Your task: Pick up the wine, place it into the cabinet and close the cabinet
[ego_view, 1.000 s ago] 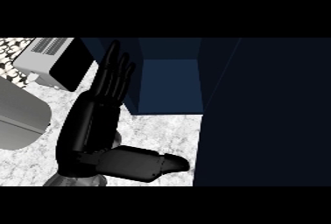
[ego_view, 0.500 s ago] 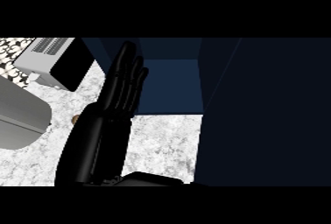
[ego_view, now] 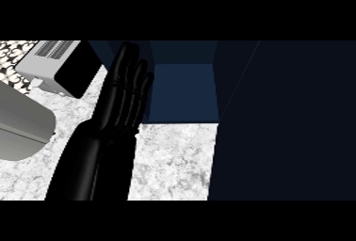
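Left robot hand (ego_view: 122,101) flat, fingers straight and together, holding nothing. Fingertips past cabinet (ego_view: 182,92) front edge, by its left wall. Open dark-blue bay just right of fingers. Big dark panel (ego_view: 285,117) further right. Bare counter (ego_view: 173,160) strip right of wrist. White appliance (ego_view: 52,63) left of fingers. Wine hidden, cannot tell where.

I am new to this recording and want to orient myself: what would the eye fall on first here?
First comes the black left hand, fingers straight, pointing up the left middle of the view toward the dark blue cabinet opening at the top centre. Next, a large dark panel, likely the cabinet's door, fills the right side. A white speckled counter lies below, with a grey appliance at the top left.
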